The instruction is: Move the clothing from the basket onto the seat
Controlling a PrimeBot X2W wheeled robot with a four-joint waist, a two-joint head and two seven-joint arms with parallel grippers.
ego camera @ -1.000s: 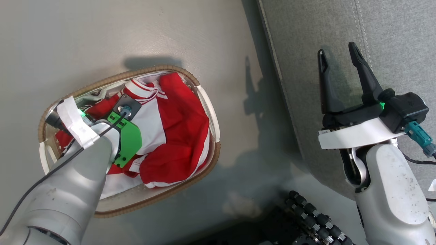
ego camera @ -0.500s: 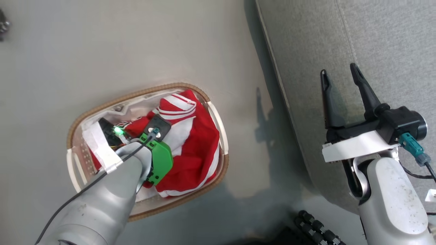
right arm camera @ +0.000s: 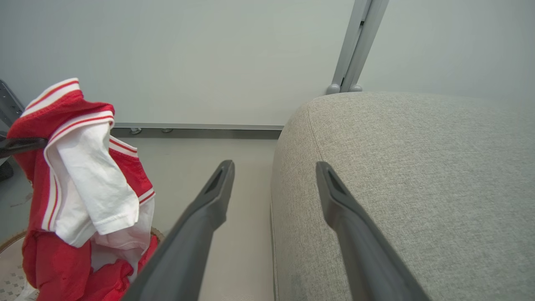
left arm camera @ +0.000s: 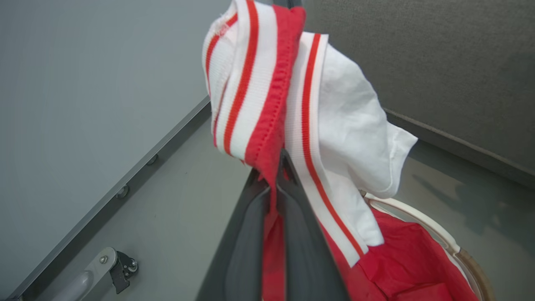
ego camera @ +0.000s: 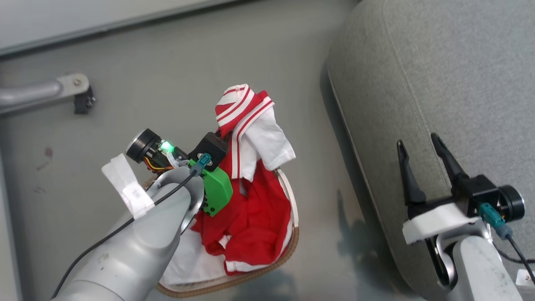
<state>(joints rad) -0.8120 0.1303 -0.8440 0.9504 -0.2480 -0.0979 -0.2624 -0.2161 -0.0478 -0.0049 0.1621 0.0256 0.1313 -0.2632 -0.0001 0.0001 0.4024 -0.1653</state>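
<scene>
clothing (ego camera: 250, 209) in L claw (left arm camera: 276, 167), above basket (ego camera: 294, 244) rim

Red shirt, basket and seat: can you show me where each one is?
Red shirt (ego camera: 250, 217): head view, on its red body cloth.
Basket (ego camera: 292, 251): head view, on its tan woven rim.
Seat (ego camera: 451, 75): head view, on its grey top.

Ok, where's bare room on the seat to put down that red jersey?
The grey seat is bare from its rounded floor-side edge rightward; the open right gripper hovers at its near edge. Crowded: the basket, where clothing in the left gripper trails.
</scene>
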